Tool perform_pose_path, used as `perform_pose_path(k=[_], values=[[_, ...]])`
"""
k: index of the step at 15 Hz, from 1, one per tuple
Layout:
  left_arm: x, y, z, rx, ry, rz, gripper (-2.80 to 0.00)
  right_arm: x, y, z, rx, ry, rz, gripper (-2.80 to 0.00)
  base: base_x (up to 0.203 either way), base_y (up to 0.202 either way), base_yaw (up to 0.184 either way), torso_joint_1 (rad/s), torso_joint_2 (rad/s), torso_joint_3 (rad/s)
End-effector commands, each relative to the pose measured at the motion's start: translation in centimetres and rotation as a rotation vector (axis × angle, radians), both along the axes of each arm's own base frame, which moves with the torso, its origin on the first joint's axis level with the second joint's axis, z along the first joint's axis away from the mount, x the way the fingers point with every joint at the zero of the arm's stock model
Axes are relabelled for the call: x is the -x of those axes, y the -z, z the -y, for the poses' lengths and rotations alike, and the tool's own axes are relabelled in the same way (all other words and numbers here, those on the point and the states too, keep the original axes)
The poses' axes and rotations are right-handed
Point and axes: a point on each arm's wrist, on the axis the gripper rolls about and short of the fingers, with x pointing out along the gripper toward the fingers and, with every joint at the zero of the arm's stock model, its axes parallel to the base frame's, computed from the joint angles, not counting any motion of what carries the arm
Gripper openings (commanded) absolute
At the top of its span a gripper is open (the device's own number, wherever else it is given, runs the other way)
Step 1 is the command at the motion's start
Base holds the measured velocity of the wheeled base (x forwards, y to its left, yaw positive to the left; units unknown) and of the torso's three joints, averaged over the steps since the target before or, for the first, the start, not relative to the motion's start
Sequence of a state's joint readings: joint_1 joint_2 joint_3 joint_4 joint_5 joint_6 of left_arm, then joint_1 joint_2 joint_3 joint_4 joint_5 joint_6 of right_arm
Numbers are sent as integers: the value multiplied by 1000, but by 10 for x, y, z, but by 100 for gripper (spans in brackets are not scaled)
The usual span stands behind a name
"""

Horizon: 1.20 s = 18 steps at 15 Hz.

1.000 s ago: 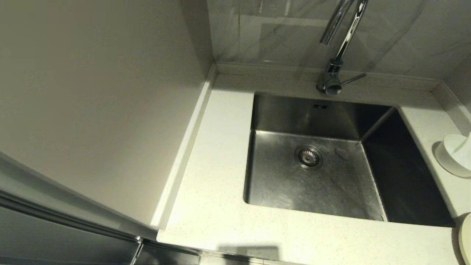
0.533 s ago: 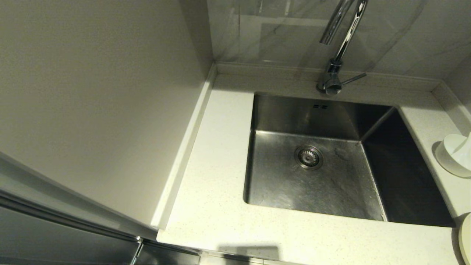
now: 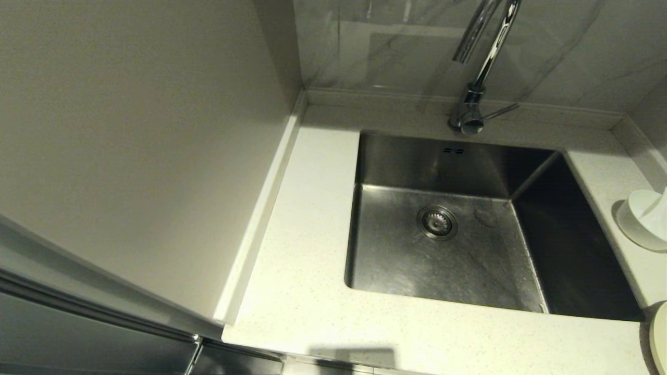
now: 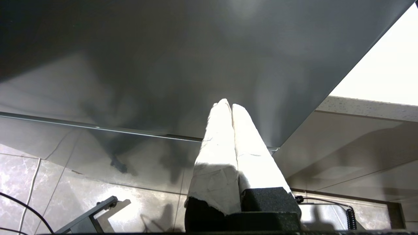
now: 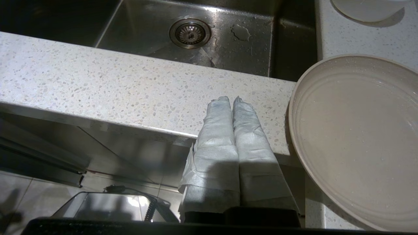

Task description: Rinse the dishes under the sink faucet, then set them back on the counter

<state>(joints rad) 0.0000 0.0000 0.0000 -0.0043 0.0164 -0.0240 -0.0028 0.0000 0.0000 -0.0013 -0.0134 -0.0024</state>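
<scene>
The steel sink [image 3: 469, 260] lies empty under the chrome sink faucet [image 3: 471, 112], from which no water runs. On the counter [image 3: 302, 234] right of the sink stands the small white bowl [image 3: 643, 219], cut by the picture's edge. The cream plate [image 5: 356, 140] lies nearer the front corner, wet with droplets. I cannot make out the spoon for sure. My right gripper [image 5: 230, 99] is shut and empty, low at the counter's front edge, just left of the plate. My left gripper [image 4: 227, 105] is shut and empty, parked below counter height before a grey cabinet front.
A plain beige wall panel [image 3: 130, 130] closes the left side and a marble backsplash [image 3: 396, 47] the back. The drain strainer [image 3: 436, 222] sits mid-basin. Below the counter are tiled floor [image 4: 49, 189] and cables.
</scene>
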Motion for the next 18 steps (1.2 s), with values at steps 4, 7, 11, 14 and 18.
perform_pose_path(k=[4,7,11,14,18], values=[[0,0,0,1,0,3,-280,0,0,0,1,1,-1,-280,0,0,0,0,0,0],[0,0,0,1,0,3,-280,0,0,0,1,-1,-1,-280,0,0,0,0,0,0],[0,0,0,1,0,3,-280,0,0,0,1,1,-1,-280,0,0,0,0,0,0],[0,0,0,1,0,3,-280,0,0,0,1,1,-1,-280,0,0,0,0,0,0],[0,0,0,1,0,3,-280,0,0,0,1,1,-1,-280,0,0,0,0,0,0]])
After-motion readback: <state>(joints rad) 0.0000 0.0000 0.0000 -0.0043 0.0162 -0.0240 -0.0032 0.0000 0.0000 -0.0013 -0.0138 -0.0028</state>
